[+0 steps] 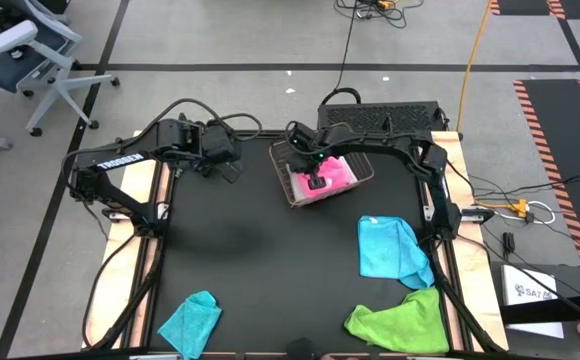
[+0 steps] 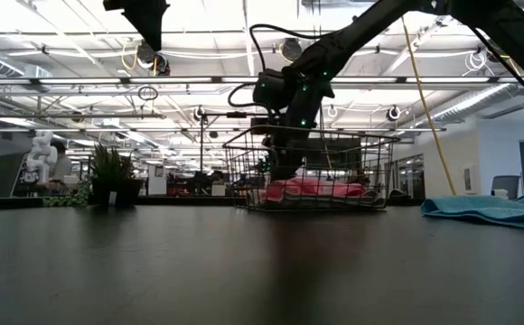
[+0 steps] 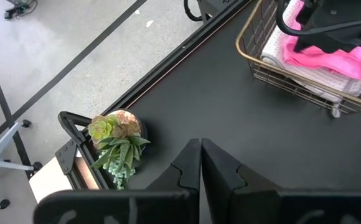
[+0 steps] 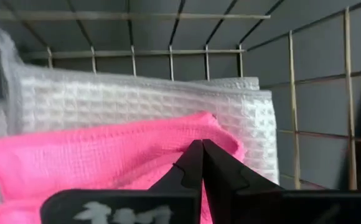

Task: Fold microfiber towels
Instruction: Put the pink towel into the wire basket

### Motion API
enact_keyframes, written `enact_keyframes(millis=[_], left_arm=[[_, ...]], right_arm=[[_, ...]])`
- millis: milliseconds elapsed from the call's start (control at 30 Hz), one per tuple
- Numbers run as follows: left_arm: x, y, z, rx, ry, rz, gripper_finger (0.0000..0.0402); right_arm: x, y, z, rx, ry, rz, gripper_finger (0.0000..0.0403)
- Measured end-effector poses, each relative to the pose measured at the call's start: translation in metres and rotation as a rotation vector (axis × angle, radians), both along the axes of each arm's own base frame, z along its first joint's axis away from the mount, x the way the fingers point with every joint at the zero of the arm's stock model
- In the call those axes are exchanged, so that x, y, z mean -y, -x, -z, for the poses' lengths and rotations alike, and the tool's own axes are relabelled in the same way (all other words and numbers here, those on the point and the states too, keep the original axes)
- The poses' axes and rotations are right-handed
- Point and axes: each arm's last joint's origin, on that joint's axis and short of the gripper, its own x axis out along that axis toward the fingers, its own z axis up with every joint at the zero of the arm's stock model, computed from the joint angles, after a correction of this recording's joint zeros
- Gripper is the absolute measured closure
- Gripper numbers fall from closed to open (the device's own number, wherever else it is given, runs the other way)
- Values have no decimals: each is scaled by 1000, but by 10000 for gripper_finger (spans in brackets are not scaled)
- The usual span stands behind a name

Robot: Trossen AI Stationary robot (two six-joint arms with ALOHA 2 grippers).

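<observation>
The desk (image 1: pixel 260 250) has a matte black top with pale wooden edges, and stands on a grey floor marked with dark tape lines. Beyond the far edge an office chair (image 1: pixel 30 50) sits at one corner, and cables trail across the floor. Seen level across the top, the room behind is a wide hall with white ceiling beams and strip lights.

A wire basket (image 1: pixel 322 172) sits near the far edge of the desk. In it the hot pink towel (image 1: pixel 335 176) lies folded on top of the white towel (image 4: pixel 137 99). The right tool (image 1: pixel 314 182) is down inside the basket with its fingers clenched together just above the pink cloth (nothing is pinched between them). The left tool (image 3: pixel 200 165) hovers over the far left part of the desk, fingers pressed together and holding nothing; a small green plant (image 3: pixel 117 142) stands at the desk's edge near it.

The sky blue towel (image 1: pixel 392 250) lies rumpled on the right side, the lime green towel (image 1: pixel 402 322) near the front right corner, and the teal towel (image 1: pixel 192 322) near the front left.
</observation>
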Motion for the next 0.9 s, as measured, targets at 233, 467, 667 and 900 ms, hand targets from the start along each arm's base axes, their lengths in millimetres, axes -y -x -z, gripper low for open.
enact_keyframes(millis=[233, 467, 667, 900], left_arm=[[0, 0, 0, -5, -1, 6, 396], [0, 0, 0, -5, -1, 7, 385], [0, 0, 0, -5, -1, 7, 397], [0, 0, 0, -4, -1, 6, 385]], right_arm=[[9, -3, -3, 37, 93, 18, 403], [10, -3, -7, 58, 101, 60, 403], [-5, 14, -32, 22, -22, 23, 403], [1, 30, -45, 15, -104, 10, 403]])
